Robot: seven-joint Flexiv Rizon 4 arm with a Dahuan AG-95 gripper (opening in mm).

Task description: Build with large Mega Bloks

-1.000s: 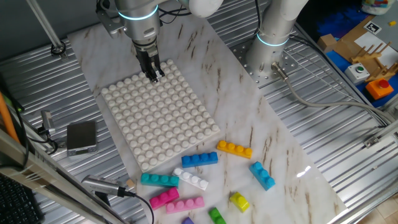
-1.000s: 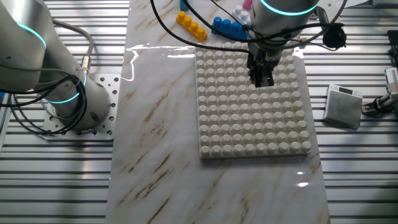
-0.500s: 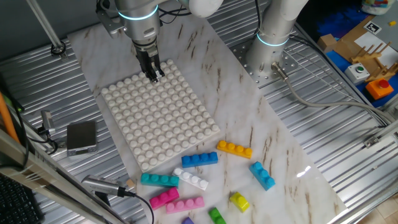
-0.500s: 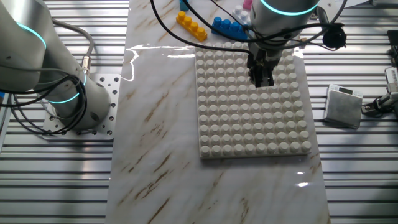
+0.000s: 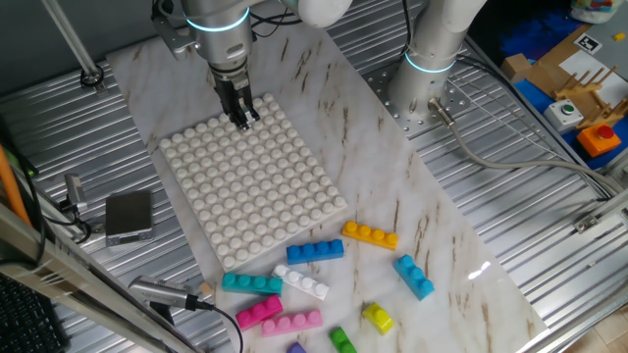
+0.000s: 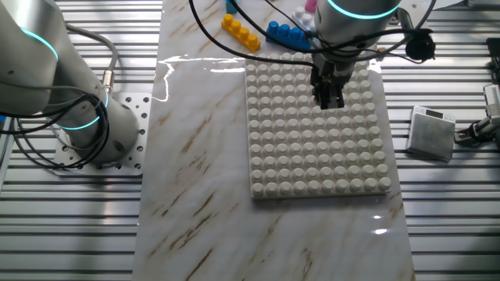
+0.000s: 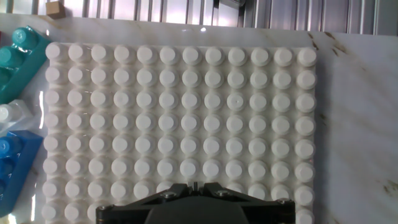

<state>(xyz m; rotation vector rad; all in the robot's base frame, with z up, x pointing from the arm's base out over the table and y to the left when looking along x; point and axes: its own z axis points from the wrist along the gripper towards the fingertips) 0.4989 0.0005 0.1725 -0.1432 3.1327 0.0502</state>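
Arm is pointing straight down, end effector [image 5: 241,119] hovering over the baseplate [image 5: 257,201] far edge, fingers pressed together, gripping nothing. Blocks are lying loose on desk [image 5: 412,211]: blue brick [image 5: 315,251], orange brick [image 5: 370,235]; others partly cropped.

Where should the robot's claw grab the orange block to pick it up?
Best guess: come straight down from above and pinch the orange block across its two long flat sides, near the middle. It lies flat on the marble table with its row of studs facing up and bare table around it, so its long sides are free. The claw is far off, above the white baseplate.
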